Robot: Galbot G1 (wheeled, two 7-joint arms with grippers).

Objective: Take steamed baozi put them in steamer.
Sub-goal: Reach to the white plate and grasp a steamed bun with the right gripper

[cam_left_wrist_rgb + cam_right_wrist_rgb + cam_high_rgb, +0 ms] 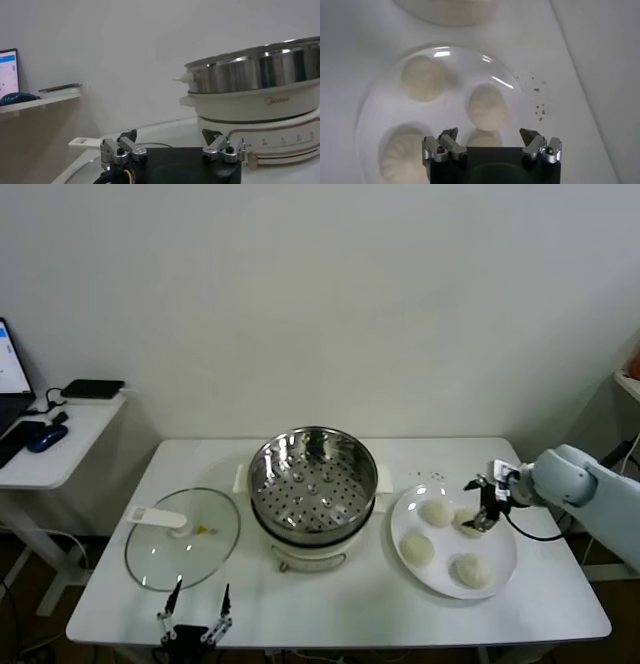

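Metal jaws of the right gripper [490,141] spread wide, hanging over the white plate [502,577] above the bun nearest the wall. Four steamed baozi [437,512] lie on that plate, just right of the steamer [312,481], which holds none. Left gripper [194,622] parked at the table's near edge, left of the steamer, jaws also spread, by the glass lid [183,537].

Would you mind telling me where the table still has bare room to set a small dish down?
The table is bare along its front edge, before the steamer and the plate, and in the far left corner behind the glass lid. It is crowded at the plate, where four baozi lie and the right gripper hangs. The left gripper sits at the front edge by the lid.
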